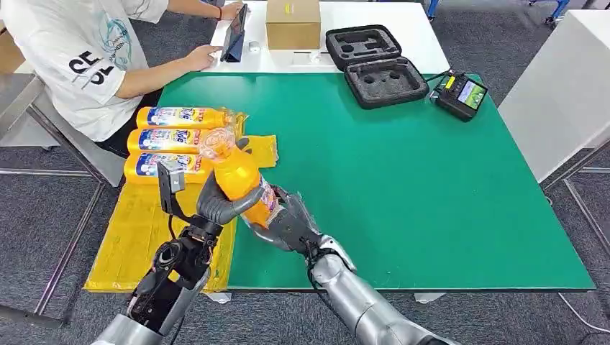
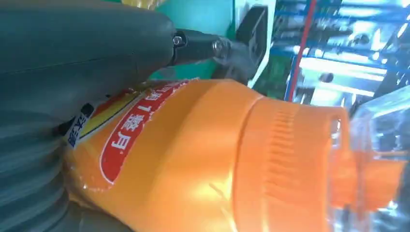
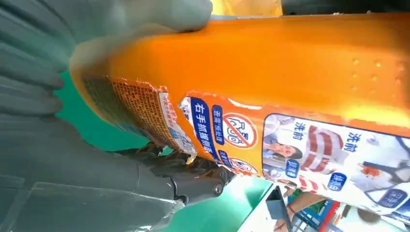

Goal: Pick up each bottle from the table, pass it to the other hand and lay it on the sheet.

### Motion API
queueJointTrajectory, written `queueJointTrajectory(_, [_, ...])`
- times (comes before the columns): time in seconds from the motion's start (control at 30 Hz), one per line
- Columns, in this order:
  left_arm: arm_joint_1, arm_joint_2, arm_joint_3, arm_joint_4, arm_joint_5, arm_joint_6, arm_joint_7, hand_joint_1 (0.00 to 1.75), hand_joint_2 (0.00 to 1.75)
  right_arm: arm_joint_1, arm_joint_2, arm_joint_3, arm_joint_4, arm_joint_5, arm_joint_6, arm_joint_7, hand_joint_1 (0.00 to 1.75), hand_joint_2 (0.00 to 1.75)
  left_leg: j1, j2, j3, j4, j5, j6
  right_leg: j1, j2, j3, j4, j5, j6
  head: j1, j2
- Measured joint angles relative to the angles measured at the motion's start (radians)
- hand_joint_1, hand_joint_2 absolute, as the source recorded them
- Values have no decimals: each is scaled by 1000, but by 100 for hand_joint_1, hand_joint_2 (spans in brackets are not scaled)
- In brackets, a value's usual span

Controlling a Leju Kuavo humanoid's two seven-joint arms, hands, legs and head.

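Green cloth covers the big table [image 1: 403,187], and it is the biggest thing here. A yellow sheet [image 1: 137,237] lies along the table's left side and hangs a little over the near edge. A person in a white shirt [image 1: 79,57] sits at the far left corner, with hands on a tablet [image 1: 236,32]. Past the green cloth stand a brown cardboard box [image 1: 293,23] and an open black case [image 1: 375,65] with foam inside. A small black device with a screen [image 1: 462,94] sits just beside the case.

Three orange bottles [image 1: 173,140] lie side by side on the far end of the sheet, touching each other. A fourth orange bottle [image 1: 241,180] is up in the air over the near left part of the table, tilted, with its clear cap pointing away from the robot. Both hands hold it at once. The left hand [image 1: 219,205] wraps its grey thumb and fingers around the upper body of the bottle. The right hand [image 1: 291,226] grips the lower end, where the label is
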Motion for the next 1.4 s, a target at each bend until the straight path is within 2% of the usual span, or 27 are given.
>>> queueJointTrajectory(0.27, [-21, 21, -10, 50, 45, -137, 73, 175, 175, 13, -9, 0, 1, 11, -2, -1, 175, 175, 0, 0, 0, 0, 0, 0, 0, 0, 0, 0, 0, 0, 0, 0])
queueJointTrajectory(0.3, [-23, 21, -12, 57, 45, -141, 74, 175, 175, 15, -10, 0, 1, 11, -3, -1, 140, 175, 0, 0, 0, 0, 0, 0, 0, 0, 0, 0, 0, 0, 0, 0])
queueJointTrajectory(0.33, [-25, 23, -14, 62, 44, -142, 74, 175, 175, 17, -10, 0, 1, 11, -4, -1, 140, 175, 0, 0, 0, 0, 0, 0, 0, 0, 0, 0, 0, 0, 0, 0])
queueJointTrajectory(0.37, [-27, 23, -16, 65, 43, -143, 75, 175, 175, 19, -10, 0, 1, 11, -5, -1, 3, 175, 0, 0, 0, 0, 0, 0, 0, 0, 0, 0, 0, 0, 0, 0])
queueJointTrajectory(0.4, [-30, 23, -18, 69, 43, -144, 75, 175, 175, 19, -10, 0, 1, 11, -7, -1, 0, 175, 0, 0, 0, 0, 0, 0, 0, 0, 0, 0, 0, 0, 0, 0])
queueJointTrajectory(0.43, [-34, 23, -21, 74, 43, -144, 75, 175, 175, 19, -11, 0, 1, 11, -11, -1, 0, 0, 0, 0, 0, 0, 0, 0, 0, 0, 0, 0, 0, 0, 0, 0])
queueJointTrajectory(0.57, [-39, 21, -41, 79, 27, -127, 65, 175, 175, 22, -5, 2, 0, 21, -58, -2, 0, 0, 0, 0, 0, 0, 0, 0, 0, 0, 0, 0, 0, 0, 0, 0])
queueJointTrajectory(0.77, [-39, 21, -31, 64, -174, 106, -58, 175, 175, 50, -5, 1, -91, 27, -185, -48, 0, 0, 0, 0, 0, 0, 0, 0, 0, 0, 0, 0, 0, 0, 0, 0])
queueJointTrajectory(0.9, [-39, 23, -13, 56, -227, 152, -80, 175, 175, 76, -6, 1, -174, 19, -184, -40, 0, 0, 0, 0, 0, 0, 0, 0, 0, 0, 0, 0, 0, 0, 0, 0])
queueJointTrajectory(1.07, [-39, 25, 23, 47, -427, 363, -171, 175, 175, 141, -20, 5, -350, -90, -30, -39, 0, 0, 0, 0, -1, 0, 0, 0, 0, 0, 0, 0, 0, 0, 0, 0])
queueJointTrajectory(1.2, [-25, 50, 73, 3, -660, 553, -220, 175, 175, 210, -24, 5, -555, -208, -69, -59, 0, 0, 0, 0, -1, 0, 0, 0, 0, 0, 0, 0, 0, 0, 0, 0])
queueJointTrajectory(1.4, [-2, 77, 113, -64, -775, 560, -197, 175, 175, 261, -40, 7, -718, -244, -113, -67, 0, 0, 0, 0, -1, 0, 0, 0, 0, 0, 0, 0, 0, 0, 0, 0])
